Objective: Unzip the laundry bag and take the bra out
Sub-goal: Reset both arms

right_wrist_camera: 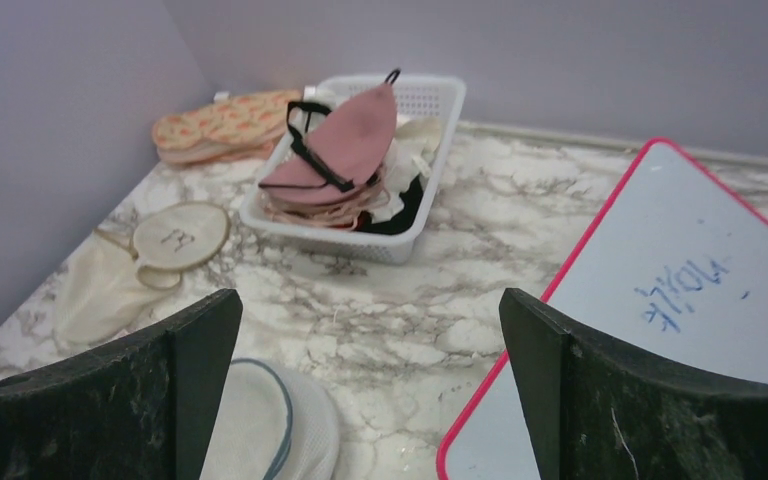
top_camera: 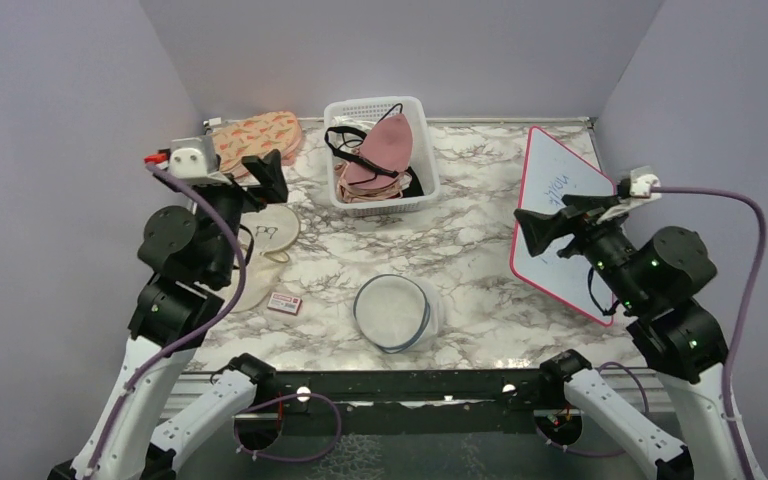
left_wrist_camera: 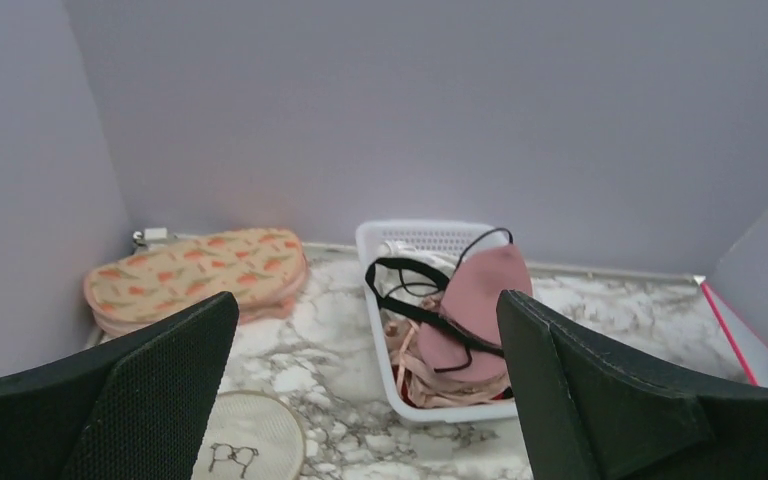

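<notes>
Sitting near the front edge of the table (top_camera: 480,262), roughly centred between the arm bases: the bag (top_camera: 393,312), round white mesh with a dark rim, lying flat. Can't tell from here if the zip is open. Bra (top_camera: 388,148) is well apart from it, on top of a pile of cloth in the basket (top_camera: 360,108) at the back, pink cup up, black straps looped over the pile and the basket rim. Left gripper (left_wrist_camera: 365,310) is raised over the left side of the table, fingers wide apart, nothing between them, pointing toward the basket. Right gripper (right_wrist_camera: 369,305) is raised on the right, fingers also wide apart and holding nothing, over the left edge of the whiteboard (top_camera: 560,215). A patterned pouch (top_camera: 257,133) sits in the back-left corner, a round cream hoop (top_camera: 270,228) lies under the left arm, and a small card (top_camera: 284,302) lies just left of the bag.
</notes>
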### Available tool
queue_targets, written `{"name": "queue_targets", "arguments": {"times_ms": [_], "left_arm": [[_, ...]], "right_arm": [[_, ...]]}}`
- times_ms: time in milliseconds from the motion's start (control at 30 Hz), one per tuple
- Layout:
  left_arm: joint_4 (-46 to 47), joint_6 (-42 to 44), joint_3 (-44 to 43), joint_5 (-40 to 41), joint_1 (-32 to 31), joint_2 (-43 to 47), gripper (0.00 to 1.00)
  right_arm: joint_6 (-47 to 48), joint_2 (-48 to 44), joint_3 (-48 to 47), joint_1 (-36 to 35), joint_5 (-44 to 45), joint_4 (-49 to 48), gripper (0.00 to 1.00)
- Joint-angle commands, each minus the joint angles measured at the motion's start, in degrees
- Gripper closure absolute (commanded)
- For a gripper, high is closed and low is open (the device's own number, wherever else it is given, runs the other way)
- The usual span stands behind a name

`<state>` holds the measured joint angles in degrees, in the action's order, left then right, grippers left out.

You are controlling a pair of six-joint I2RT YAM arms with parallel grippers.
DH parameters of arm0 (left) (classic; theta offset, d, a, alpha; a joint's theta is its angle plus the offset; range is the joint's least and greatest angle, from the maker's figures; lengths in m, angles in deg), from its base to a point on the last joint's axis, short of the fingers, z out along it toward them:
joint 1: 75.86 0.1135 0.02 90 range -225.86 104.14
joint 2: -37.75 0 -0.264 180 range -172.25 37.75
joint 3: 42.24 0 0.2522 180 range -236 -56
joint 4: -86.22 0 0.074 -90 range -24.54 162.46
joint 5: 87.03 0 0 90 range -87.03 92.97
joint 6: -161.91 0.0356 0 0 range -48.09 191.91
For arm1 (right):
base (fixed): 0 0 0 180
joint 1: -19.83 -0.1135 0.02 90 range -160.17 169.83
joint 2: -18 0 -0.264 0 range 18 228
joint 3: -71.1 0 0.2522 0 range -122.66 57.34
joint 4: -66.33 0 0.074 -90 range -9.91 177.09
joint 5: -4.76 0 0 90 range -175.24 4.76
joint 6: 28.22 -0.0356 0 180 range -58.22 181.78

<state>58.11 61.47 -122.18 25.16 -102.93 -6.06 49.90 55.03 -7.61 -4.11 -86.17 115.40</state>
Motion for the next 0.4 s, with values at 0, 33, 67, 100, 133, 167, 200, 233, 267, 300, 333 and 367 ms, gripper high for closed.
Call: {"name": "queue_targets", "arguments": {"times_ms": [0, 33, 67, 100, 133, 167, 200, 233, 267, 300, 333, 367], "left_arm": [[-3.69, 4.95, -2.77, 5.50, 0.05, 2.32, 0.01], [-3.89, 4.96, -2.71, 5.00, 0.08, 2.89, 0.01], [-3.99, 4.87, -2.57, 4.52, 0.06, 3.51, 0.01], [-4.08, 4.59, -2.33, 4.06, 0.08, 4.13, 0.01], [-4.07, 4.22, -2.11, 3.56, 0.09, 4.76, 0.01], [-4.14, 3.87, -1.84, 3.12, 0.07, 5.35, 0.01], [-4.19, 3.51, -1.52, 2.72, 0.04, 5.77, 0.01], [-4.27, 3.23, -1.28, 2.55, 0.02, 6.23, 0.01], [-4.45, 2.99, -1.07, 2.35, 0.08, 6.43, 0.01], [-4.67, 2.83, -0.98, 2.35, 0.09, 6.60, 0.01], [-4.91, 2.65, -1.01, 2.33, 0.09, 6.62, 0.01], [-5.08, 2.49, -1.06, 2.21, 0.09, 6.51, 0.01]], "right_arm": [[0.91, -2.07, -2.48, -0.14, 9.32, -2.41, 0.00], [0.62, -2.24, -2.55, -0.14, 10.22, -2.31, 0.00], [0.16, -2.41, -2.51, -0.14, 10.94, -2.34, 0.00], [-0.23, -2.67, -2.28, -0.14, 11.53, -2.39, 0.00], [-0.56, -2.94, -1.96, -0.09, 11.90, -2.58, 0.00], [-0.79, -3.20, -1.75, -0.13, 12.25, -2.68, 0.00], [-1.19, -3.54, -1.54, -0.14, 12.55, -2.78, 0.00], [-1.63, -3.92, -1.52, -0.14, 12.51, -2.16, 0.00], [-1.78, -4.78, -0.69, -0.14, 11.95, -2.66, 0.00], [-1.65, -5.58, 0.48, -0.14, 11.50, -4.19, 0.00], [-1.68, -5.90, 0.75, -0.14, 10.80, -4.33, 0.00], [-1.68, -5.93, 0.67, -0.13, 9.98, -4.18, 0.00]]}}
